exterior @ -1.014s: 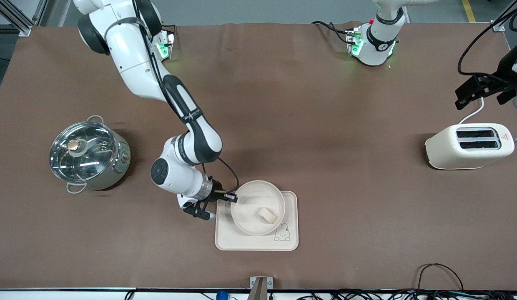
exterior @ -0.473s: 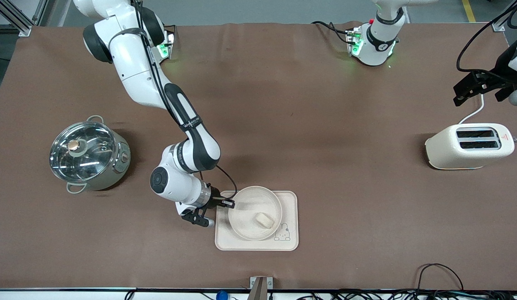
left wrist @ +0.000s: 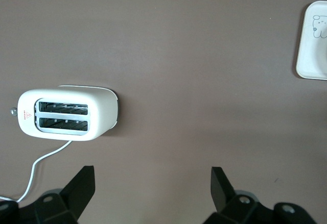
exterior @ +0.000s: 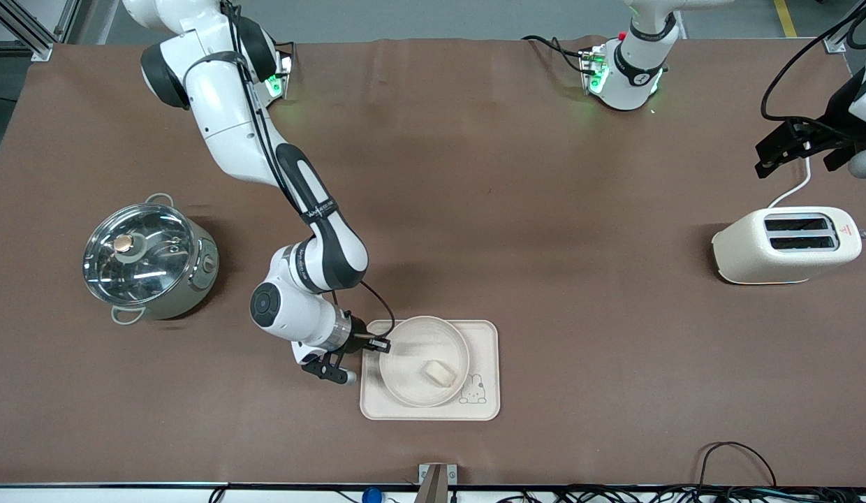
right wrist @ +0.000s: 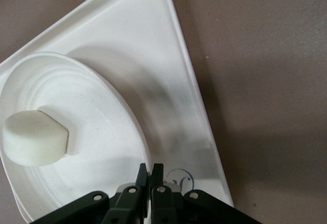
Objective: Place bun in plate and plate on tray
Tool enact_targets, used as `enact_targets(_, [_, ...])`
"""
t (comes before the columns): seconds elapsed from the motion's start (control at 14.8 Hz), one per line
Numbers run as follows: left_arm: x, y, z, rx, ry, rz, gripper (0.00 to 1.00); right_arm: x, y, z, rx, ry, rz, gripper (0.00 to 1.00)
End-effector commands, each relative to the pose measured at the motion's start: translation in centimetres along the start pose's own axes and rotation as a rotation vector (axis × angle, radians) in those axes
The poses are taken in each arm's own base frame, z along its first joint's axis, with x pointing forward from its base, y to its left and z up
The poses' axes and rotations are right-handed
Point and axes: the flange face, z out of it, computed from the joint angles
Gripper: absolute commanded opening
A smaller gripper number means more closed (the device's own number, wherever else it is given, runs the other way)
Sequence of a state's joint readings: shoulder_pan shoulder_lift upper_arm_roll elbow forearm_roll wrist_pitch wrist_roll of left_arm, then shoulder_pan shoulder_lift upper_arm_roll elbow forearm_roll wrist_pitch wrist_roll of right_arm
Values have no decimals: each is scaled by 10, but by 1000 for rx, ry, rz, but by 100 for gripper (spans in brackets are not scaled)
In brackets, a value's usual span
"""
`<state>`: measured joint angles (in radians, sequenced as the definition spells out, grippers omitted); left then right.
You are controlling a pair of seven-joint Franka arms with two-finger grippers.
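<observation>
- Brown tabletop (exterior: 517,209) fills the scene, with both robot bases along its top edge in the front view.
- Right end effector (exterior: 384,344) sits low at the plate's rim on the side toward the right arm's end of the tabletop, its two fingers pressed together on that rim; the right wrist view shows the fingertips (right wrist: 149,173) pinching the thin raised edge.
- Right arm reaches down from its base toward the front camera, elbow bent, wrist turned so the end effector points mostly down at the plate's rim.
- Plate (exterior: 408,381), round and cream-white, lies over the tray, covering most of the tray's half toward the right arm's end. Whether it rests flat or is slightly raised cannot be told.
- Bun (exterior: 438,373), a small pale lump, lies inside the plate, off-centre toward the rabbit drawing.
- Tray (exterior: 489,335), cream and rectangular, lies on the tabletop near the front camera's edge, with its rabbit drawing (exterior: 473,391) showing just beside the plate.
- Left end effector (exterior: 789,147) waits in the air over the tabletop just beside the toaster, fingers spread wide and holding nothing, as the left wrist view shows.
- Toaster (exterior: 786,244), cream with two slots, stands at the left arm's end of the tabletop.
- Steel pot (exterior: 147,262) with a glass lid stands at the right arm's end.
</observation>
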<state>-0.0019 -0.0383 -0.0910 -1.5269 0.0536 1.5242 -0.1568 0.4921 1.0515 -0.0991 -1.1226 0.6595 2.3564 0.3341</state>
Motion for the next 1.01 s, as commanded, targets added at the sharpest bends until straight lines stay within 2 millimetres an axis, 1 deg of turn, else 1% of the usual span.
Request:
enact_targets(0.0, [-2,-1,-2,-19,0,14,100,5,-4,-2,-1,13,9,0])
enact_targets(0.07, [-1,-1,0,-19,-3,14,100,6,-5,-3,3,22,8,1])
enact_targets(0.14, [-1,-1,1,-21,-5,14,100,5,-5,-2,7,33,8,7])
enact_targets(0.27, [2,3,6,-49,-17,16,100,6,-6,-2,9,37,8,48])
enact_targets(0.41, [6,5,13,-52,-25,19,100,4,-11,-8,14,27,6,66])
enact_targets(0.47, [8,6,17,-51,-30,19,100,3,-18,-18,21,35,-5,81])
enact_targets(0.54, [9,9,18,-49,-29,25,100,4,-25,-32,31,41,-11,100])
enact_targets(0.61, [11,12,22,-49,-34,30,100,2,-23,-34,25,29,-14,100])
enact_targets(0.68, [11,12,23,-50,-32,30,100,4,-23,-49,33,30,-5,100])
enact_targets(0.81, [12,13,25,-48,-35,32,100,-1,-25,-73,39,30,6,100])
enact_targets(0.95, [13,14,27,-45,-36,33,100,1,-18,-106,40,17,24,100])
